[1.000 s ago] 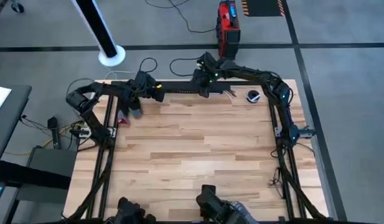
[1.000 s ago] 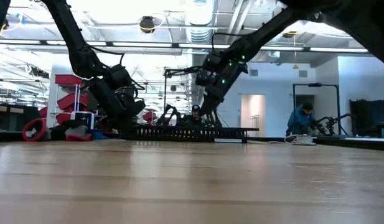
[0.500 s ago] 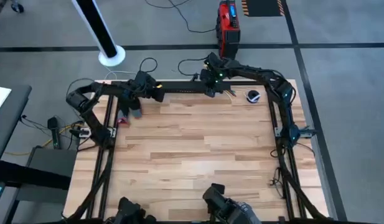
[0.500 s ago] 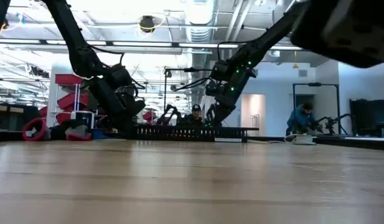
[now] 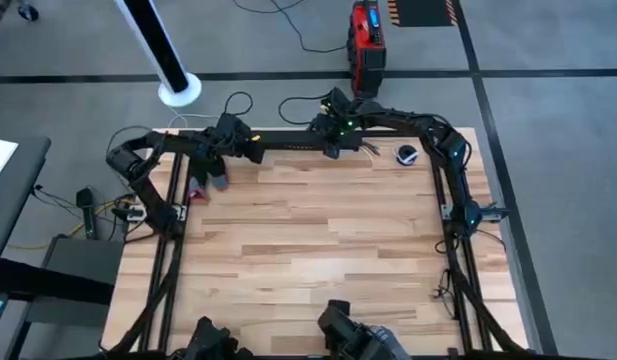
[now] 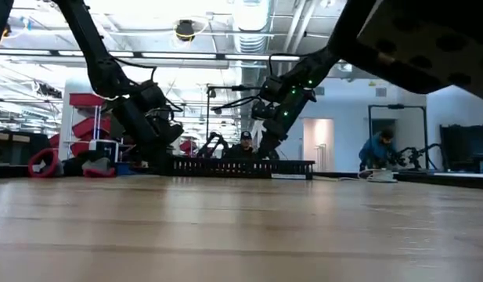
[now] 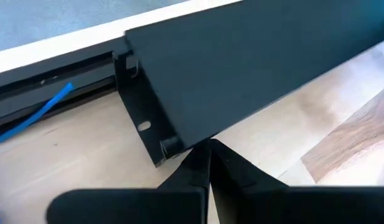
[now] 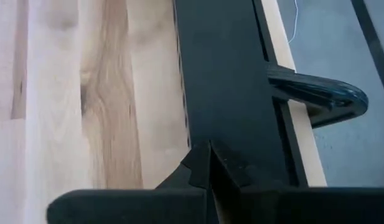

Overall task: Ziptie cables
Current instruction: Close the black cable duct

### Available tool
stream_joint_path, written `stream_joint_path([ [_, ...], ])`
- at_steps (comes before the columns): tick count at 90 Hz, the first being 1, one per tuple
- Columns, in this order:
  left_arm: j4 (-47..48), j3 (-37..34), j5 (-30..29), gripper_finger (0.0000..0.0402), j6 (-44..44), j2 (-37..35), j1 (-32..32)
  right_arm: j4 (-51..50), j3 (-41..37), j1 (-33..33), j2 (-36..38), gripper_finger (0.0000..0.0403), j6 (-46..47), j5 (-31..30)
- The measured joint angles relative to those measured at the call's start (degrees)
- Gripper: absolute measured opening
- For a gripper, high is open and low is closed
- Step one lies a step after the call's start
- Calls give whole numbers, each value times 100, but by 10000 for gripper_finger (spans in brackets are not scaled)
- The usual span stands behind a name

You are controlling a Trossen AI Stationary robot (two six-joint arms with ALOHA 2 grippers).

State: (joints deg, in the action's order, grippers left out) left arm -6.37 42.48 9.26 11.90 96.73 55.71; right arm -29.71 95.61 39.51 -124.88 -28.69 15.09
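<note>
High view: both arms reach to the far edge of the wooden table (image 5: 318, 240). Left gripper (image 5: 256, 150) sits at the left end of the long black channel (image 5: 288, 143) that runs along that edge; right gripper (image 5: 333, 145) sits over the channel's right part. A few cables (image 5: 370, 148) poke out just right of the right gripper, lying on the wood near a small round black-and-white object (image 5: 407, 154). Red case (image 5: 367, 45) stands on the floor beyond the table.

Low view: the channel (image 6: 241, 167) shows as a comb-slotted black bar at the far edge, left arm (image 6: 143, 117) down at its left end, right arm (image 6: 284, 102) coming down onto its right part. People sit in the room behind. Cables are not distinguishable here.

Left wrist view: left gripper (image 7: 208, 155) has its fingers (image 7: 188, 171) pressed together, tips touching, at the corner of the black channel end (image 7: 145, 127). Whether they pinch anything, I cannot tell. One blue cable (image 7: 36, 115) lies along the slot beside the channel.

Right wrist view: right gripper (image 8: 209, 158) is also clenched, fingers (image 8: 195, 171) meeting over the flat black top of the channel (image 8: 223, 81). No clear grasp visible.
</note>
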Motion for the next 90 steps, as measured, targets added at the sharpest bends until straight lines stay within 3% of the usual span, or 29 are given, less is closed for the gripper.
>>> stream_joint_path([
  [54,-158,26,256,0,92,-4,-138,181,9,-32,-17,0,-4,286],
  [90,-121,42,396,0,15,-15,-66,-484,24,184,9,0,168,365],
])
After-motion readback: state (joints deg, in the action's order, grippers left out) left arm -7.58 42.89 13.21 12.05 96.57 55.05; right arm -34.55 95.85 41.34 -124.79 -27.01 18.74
